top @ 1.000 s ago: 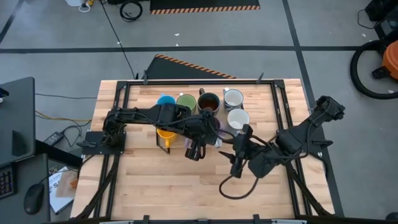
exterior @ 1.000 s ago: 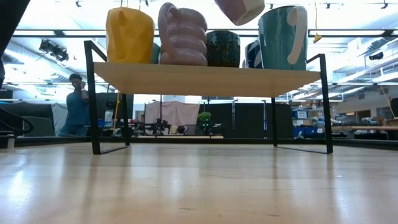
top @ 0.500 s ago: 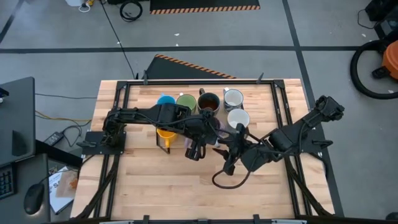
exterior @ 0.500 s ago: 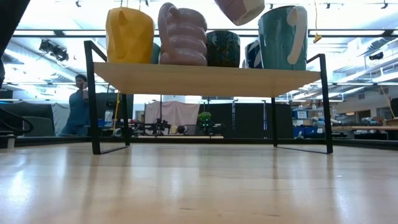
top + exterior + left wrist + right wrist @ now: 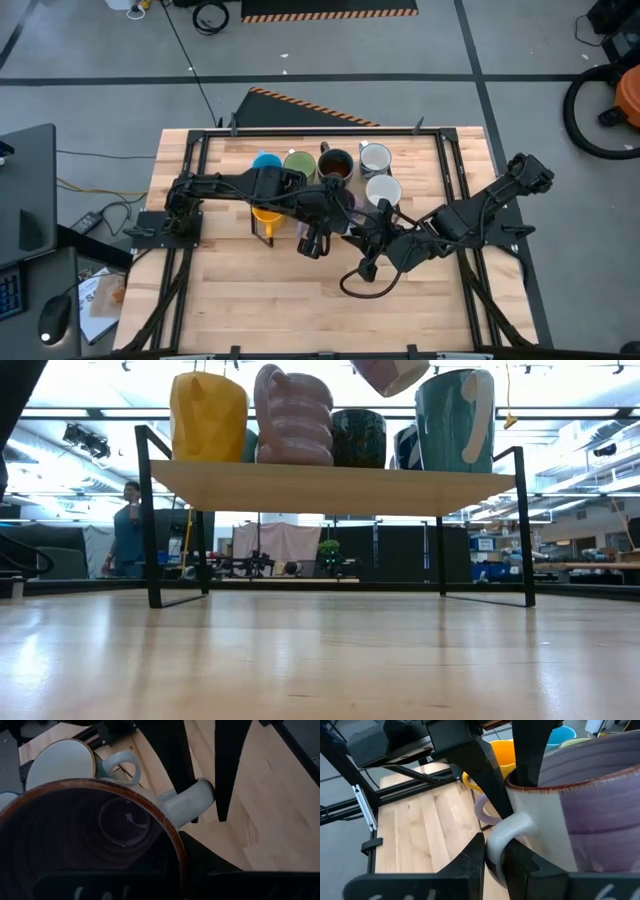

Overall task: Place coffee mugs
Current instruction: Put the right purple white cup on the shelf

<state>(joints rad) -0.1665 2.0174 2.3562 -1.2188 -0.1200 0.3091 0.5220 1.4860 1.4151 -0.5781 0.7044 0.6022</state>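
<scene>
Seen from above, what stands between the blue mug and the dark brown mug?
The green mug stands between the blue mug and the dark brown mug; the high view shows it.

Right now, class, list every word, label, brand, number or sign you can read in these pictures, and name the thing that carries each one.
None: no readable text shows in any view.
The coffee mugs on the rack show no lettering.
The strip on the floor behind the table has orange and black stripes only, no words.
The papers beside the table are too small to read.
</scene>
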